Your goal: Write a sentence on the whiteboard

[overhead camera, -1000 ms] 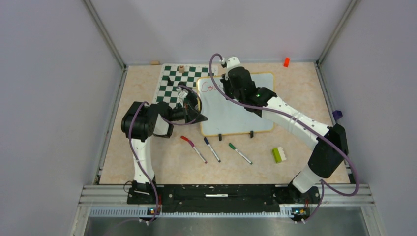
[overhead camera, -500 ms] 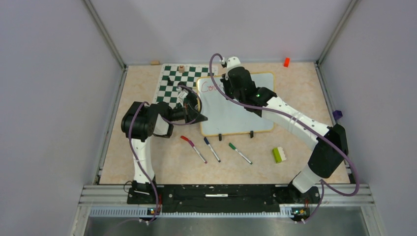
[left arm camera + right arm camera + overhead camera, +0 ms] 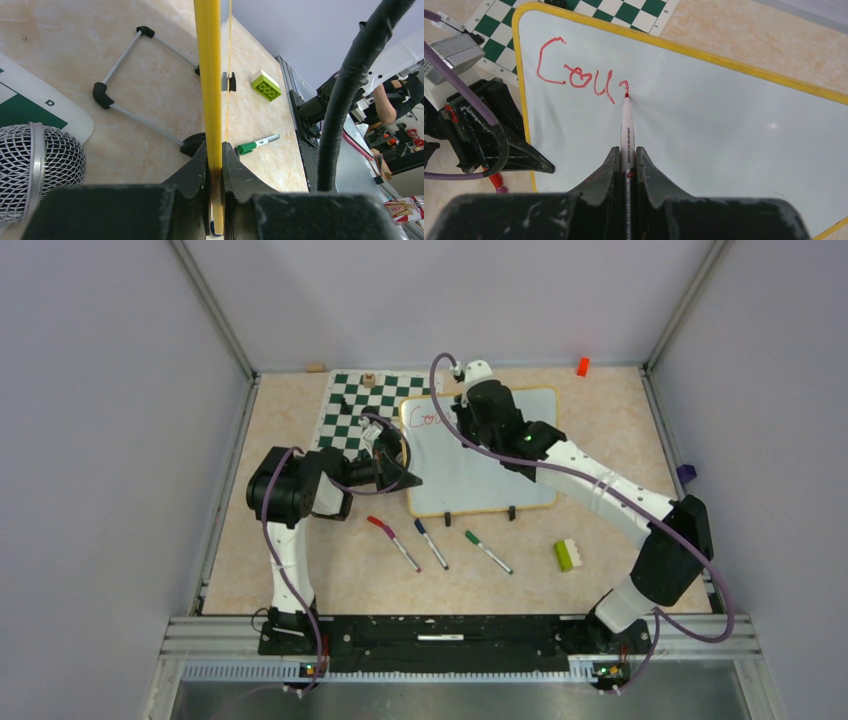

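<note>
The whiteboard [image 3: 470, 465] with its yellow rim lies at the middle back, partly over the chessboard mat. Red letters "Cour" of the sentence [image 3: 579, 75] run along its top left, also visible from above [image 3: 430, 418]. My right gripper [image 3: 626, 156] is shut on a white red-tipped marker [image 3: 626, 127], whose tip touches the board at the end of the last letter. My left gripper [image 3: 215, 155] is shut on the whiteboard's yellow rim [image 3: 211, 75] at its left edge [image 3: 404, 475].
A green-and-white chessboard mat [image 3: 355, 405] with a few pieces lies behind-left. Red [image 3: 392, 541], blue [image 3: 431, 543] and green [image 3: 488, 551] markers lie in front of the board. A green-and-white brick [image 3: 569, 555] sits at right, an orange block [image 3: 582, 366] at the back.
My right gripper has shifted slightly to the right along the board's top with the marker. The left arm has not moved.
</note>
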You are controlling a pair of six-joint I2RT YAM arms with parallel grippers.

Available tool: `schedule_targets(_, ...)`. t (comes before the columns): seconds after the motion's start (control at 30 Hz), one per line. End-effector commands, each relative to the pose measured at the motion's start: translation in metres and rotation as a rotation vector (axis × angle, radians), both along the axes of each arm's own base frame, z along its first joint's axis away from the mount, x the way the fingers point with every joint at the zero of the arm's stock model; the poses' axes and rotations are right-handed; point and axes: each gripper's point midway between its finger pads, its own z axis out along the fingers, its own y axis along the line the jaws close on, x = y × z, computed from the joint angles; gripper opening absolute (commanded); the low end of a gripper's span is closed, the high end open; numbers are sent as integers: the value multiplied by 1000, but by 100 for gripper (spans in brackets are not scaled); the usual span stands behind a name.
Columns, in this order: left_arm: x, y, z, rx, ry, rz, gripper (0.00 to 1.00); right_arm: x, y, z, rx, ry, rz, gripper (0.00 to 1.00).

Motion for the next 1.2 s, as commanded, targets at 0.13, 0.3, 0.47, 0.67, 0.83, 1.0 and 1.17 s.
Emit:
schedule_targets(0.13, -4, -1, 12, -3, -170, -21, 4, -2, -13, 6, 17, -7, -28, 0)
schedule_targets(0.3, -4, -1, 13, -3, -173, -21, 4, 3, -11, 7, 13, -14, -32, 0)
schedule_targets(0.47, -5, -1, 12, -2, -172, -22, 4, 8, -9, 12, 12, -27, -41, 0)
schedule_targets(0.67, -4, -1, 13, -3, -174, -21, 4, 14, -6, 17, 7, -41, -41, 0)
schedule_targets(0.83, -4, -1, 12, -3, -174, -22, 4, 17, -4, 17, 6, -43, -41, 0)
schedule_targets(1.0, -4, -1, 12, -3, -173, -22, 4, 20, -7, 21, 0, -56, -58, 0)
schedule_targets(1.17, -4, -1, 12, -3, -173, -21, 4, 22, -11, 23, -10, -67, -80, 0)
